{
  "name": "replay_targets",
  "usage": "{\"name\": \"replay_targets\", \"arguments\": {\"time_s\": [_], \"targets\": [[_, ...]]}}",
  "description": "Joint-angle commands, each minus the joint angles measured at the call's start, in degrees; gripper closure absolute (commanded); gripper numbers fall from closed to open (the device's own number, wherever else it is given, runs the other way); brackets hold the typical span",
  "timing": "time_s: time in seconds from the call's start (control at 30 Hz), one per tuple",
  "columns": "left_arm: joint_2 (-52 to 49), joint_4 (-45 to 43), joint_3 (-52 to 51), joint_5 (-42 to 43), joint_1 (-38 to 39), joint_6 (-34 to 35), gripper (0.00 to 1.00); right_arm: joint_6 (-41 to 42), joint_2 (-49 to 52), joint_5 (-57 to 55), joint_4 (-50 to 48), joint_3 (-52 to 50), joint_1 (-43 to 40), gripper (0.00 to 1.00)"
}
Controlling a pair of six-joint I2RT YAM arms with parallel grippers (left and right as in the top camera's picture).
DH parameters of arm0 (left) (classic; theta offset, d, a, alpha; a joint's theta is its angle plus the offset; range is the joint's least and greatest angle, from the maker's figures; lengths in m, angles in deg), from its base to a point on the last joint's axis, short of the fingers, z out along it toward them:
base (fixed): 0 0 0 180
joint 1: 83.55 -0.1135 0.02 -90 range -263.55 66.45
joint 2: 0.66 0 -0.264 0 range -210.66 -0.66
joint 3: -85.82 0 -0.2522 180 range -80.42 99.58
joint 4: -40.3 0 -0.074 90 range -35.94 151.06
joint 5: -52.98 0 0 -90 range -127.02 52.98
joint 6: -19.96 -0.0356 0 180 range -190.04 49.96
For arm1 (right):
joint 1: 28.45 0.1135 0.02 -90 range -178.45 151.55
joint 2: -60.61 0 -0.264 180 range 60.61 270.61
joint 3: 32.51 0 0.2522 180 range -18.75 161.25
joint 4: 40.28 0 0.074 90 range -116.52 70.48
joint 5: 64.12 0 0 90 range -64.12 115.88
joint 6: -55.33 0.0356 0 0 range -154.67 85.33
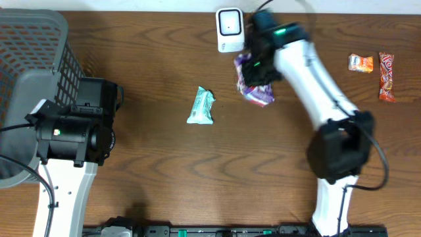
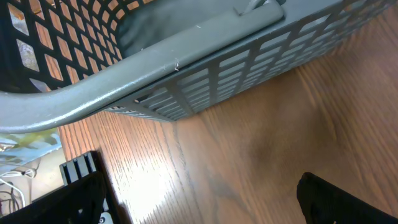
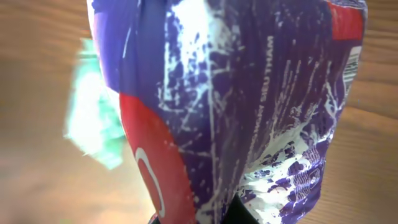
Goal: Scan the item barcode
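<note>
A purple snack packet [image 1: 258,91] with red and white print hangs just off the table, and my right gripper [image 1: 258,66] is shut on it. The white barcode scanner [image 1: 229,29] stands just left of and behind it at the back edge. In the right wrist view the packet [image 3: 236,106] fills the frame, with small print facing the camera, and hides most of the gripper [image 3: 231,214]. My left gripper [image 2: 205,202] is open over bare wood, with nothing between its fingers [image 2: 339,199].
A teal packet [image 1: 201,105] lies mid-table and shows blurred in the right wrist view [image 3: 93,121]. Two orange-red snack bars [image 1: 360,63] [image 1: 387,76] lie at the far right. A grey mesh basket [image 1: 33,59] fills the back left, close before the left gripper [image 2: 186,68].
</note>
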Motion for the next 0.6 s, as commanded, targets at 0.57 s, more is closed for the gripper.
{"name": "replay_targets", "arguments": {"time_s": [0.57], "targets": [[-0.22,0.17,-0.28,-1.38,-0.24,0.26,0.02,-3.28,0.07,15.02,-8.66,-23.17,-21.09,0.96]]}}
